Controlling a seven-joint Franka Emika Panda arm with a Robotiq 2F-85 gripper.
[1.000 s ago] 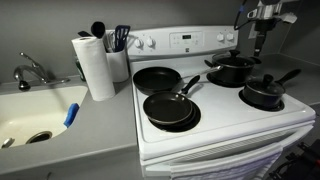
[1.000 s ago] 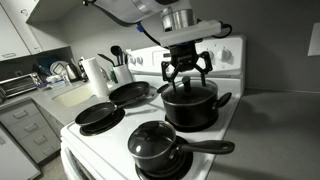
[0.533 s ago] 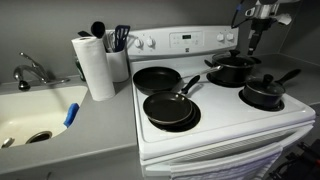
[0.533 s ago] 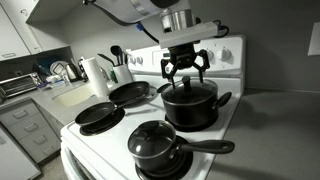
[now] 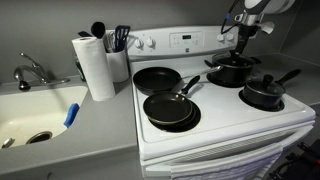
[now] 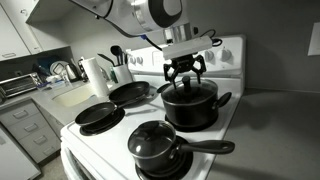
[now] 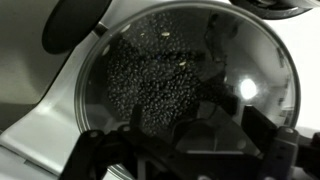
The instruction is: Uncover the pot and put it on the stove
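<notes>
A black pot (image 6: 192, 108) with a glass lid (image 6: 186, 92) stands on the stove's rear burner, and it also shows in an exterior view (image 5: 230, 69). My gripper (image 6: 186, 73) hangs just above the lid's knob, open and empty. In an exterior view the gripper (image 5: 243, 38) is over the pot's centre. In the wrist view the glass lid (image 7: 160, 70) fills the frame. My gripper (image 7: 180, 150) has its dark fingers (image 7: 268, 140) spread to either side of the knob (image 7: 205, 118), apart from it.
A second lidded black pot (image 6: 155, 146) with a long handle sits on the front burner. Two black frying pans (image 5: 170, 108) (image 5: 157, 78) occupy the other burners. A paper towel roll (image 5: 95, 65) and utensil holder (image 5: 119, 58) stand beside the stove, next to a sink (image 5: 35, 112).
The arm has swung and the wrist has turned over the rear pot, bringing the gripper a little lower toward the lid knob. The gripper stays open. The pots have not moved.
</notes>
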